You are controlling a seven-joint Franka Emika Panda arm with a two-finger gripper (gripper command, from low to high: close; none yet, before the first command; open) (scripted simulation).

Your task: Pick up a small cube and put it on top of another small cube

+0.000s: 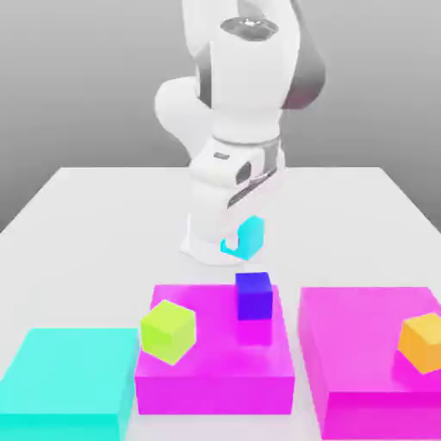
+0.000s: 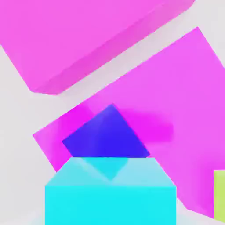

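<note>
Right now, as we read the scene:

Arm: we see the white arm (image 1: pixel 237 103) folded over the middle of the white table (image 1: pixel 86 215), its hand pointing down.

Claw: the gripper (image 1: pixel 244 239) is closed nearly all the way, and we see it holding the small cyan cube (image 1: pixel 245 239) up in the air, clear of everything below.

Cyan cube, hand view: the small cyan cube (image 2: pixel 110 193) sits close under the camera, with the dark blue cube (image 2: pixel 105 134) lying just past it.

Dark blue cube: it rests on the middle magenta block (image 1: pixel 215 357), near that block's far edge and toward its far corner on the exterior view's right; we see the cyan cube above and slightly behind it, not touching.

Lime-green cube (image 1: pixel 168 331): on the same magenta block, at its edge on the exterior view's left, tilted.

Orange cube (image 1: pixel 422 342): on the second magenta block (image 1: pixel 362 362), toward its edge on the exterior view's right.

Flat cyan block (image 1: pixel 65 379): on the table, just beside the middle magenta block, at the near corner on the exterior view's left.
</note>
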